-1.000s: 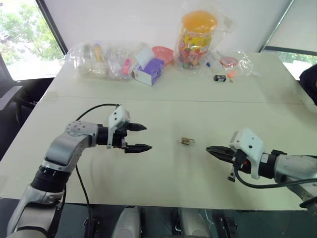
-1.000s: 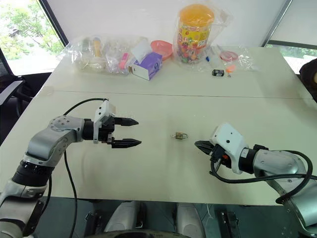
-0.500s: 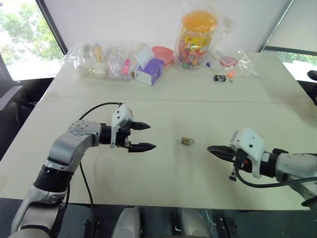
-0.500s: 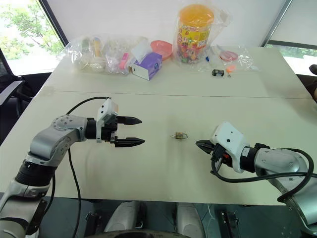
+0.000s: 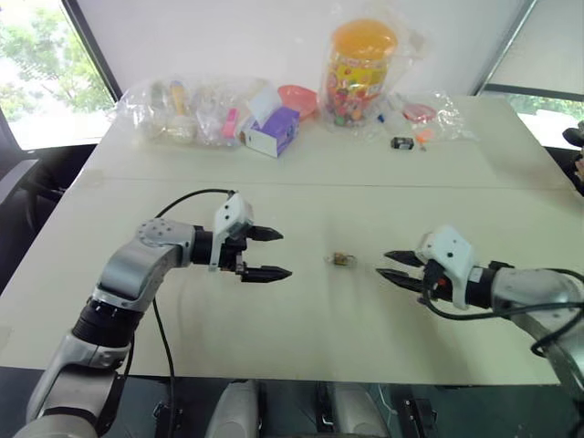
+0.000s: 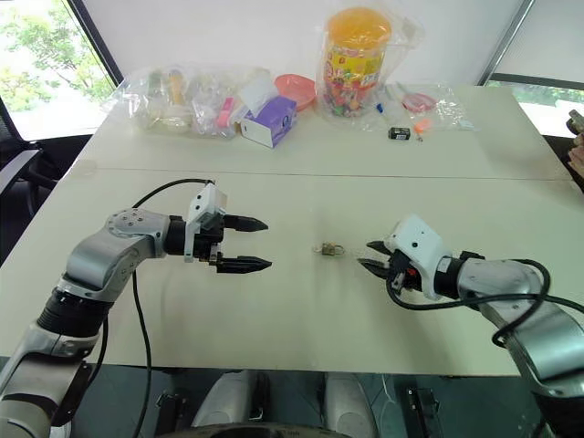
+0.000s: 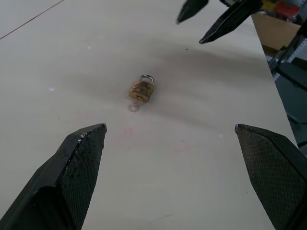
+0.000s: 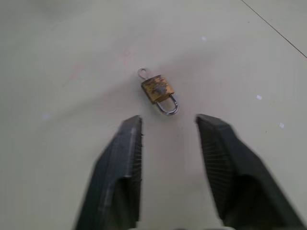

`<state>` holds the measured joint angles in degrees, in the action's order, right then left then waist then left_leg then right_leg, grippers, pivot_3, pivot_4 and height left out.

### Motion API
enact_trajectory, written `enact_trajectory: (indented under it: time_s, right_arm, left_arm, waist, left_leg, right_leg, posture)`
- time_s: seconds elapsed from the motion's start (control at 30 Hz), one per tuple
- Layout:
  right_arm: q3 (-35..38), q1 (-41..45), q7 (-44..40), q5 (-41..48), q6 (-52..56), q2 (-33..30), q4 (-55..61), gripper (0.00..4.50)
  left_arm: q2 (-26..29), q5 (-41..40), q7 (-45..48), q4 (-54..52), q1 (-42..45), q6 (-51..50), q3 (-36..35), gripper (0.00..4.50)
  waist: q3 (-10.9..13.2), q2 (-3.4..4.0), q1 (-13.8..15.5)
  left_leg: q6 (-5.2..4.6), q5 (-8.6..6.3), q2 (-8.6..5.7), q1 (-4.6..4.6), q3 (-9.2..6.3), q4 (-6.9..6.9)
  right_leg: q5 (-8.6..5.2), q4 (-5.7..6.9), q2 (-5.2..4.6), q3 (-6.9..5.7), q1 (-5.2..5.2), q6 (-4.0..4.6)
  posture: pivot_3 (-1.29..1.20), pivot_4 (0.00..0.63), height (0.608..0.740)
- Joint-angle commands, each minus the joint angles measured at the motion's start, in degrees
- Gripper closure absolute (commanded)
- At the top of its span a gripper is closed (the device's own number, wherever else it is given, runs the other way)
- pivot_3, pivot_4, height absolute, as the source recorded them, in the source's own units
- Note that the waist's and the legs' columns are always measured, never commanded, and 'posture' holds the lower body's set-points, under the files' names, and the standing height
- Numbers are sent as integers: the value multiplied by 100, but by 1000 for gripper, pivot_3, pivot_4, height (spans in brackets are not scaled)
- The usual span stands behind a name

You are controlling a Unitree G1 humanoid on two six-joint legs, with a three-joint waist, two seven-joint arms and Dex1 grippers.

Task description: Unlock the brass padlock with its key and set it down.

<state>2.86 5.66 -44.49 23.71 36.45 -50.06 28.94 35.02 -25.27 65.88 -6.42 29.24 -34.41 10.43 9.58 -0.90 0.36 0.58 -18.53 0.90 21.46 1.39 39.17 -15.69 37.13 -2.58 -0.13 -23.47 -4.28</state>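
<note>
Brass padlock (image 5: 343,260) lies flat on the cream table (image 5: 301,310), around the middle of the half nearer the front edge, its thin silvery shackle toward the right gripper (image 5: 394,267) and a small key loop sticking out of its other end toward the left gripper (image 5: 271,254). Nothing touches it. It sits between the two grippers, closer to the right one.

On the left side, the left gripper hangs above the tabletop, pointing across toward the lock, with its two black fingers (image 7: 79,165) spread wide and empty; the lock is well apart from them. From the right side, the right gripper points at the lock with its tips near the shackle end but not on it; its fingers (image 8: 122,167) stand parted with a plain gap between them and hold nothing. In the left wrist view the right gripper's two tips show beyond the lock, likewise parted.

Along the far edge of the table sit clear plastic bags of small items (image 5: 187,109), a white and purple box (image 5: 274,132), a pink bowl (image 5: 298,97) and a tall clear jar with an orange lid (image 5: 361,68). Right of the jar, near the far right corner, lies a small black object (image 5: 402,142) beside an orange piece (image 5: 422,137)
</note>
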Motion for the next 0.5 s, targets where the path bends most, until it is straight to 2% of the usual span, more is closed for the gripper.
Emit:
enact_trajectory:
  time_s: [0.03, 0.07, 0.27, 0.5]
  right_arm:
    - [-536, 465, -340, -371, -400, -7, -449, 495]
    - [-681, 589, -443, -458, -511, 13, -618, 64]
    - [-1320, 1526, -1028, -671, -985, 589, -2018, 64]
    - [-1668, 1879, -1325, -1183, -1782, 1081, -3350, 64]
  left_arm:
    - [34, -68, -96, -224, -61, -16, -145, 0]
    - [29, -88, -126, -296, -108, -44, -147, 0]
    - [48, -151, -350, -614, -354, -142, -239, 0]
    - [161, -223, -491, -856, -489, -214, -336, 0]
  waist:
    - [0, 0, -1]
    - [0, 0, -2]
    - [1, 0, -13]
    - [1, 2, 18]
  left_leg:
    - [0, 0, 0, 0, -1, 0]
    - [0, 0, 1, 1, -1, 0]
    - [0, 0, 0, 1, 1, 2]
    - [1, 0, 1, 4, 1, 1]
  right_leg:
    - [0, 1, 0, 0, 0, 0]
    - [0, 0, 0, 0, -2, 0]
    - [0, 2, -6, 0, -2, 0]
    - [1, 2, -14, 0, -4, 0]
  posture:
    - [0, 150, 740]
    - [0, 150, 740]
    - [0, 150, 740]
    - [0, 150, 740]
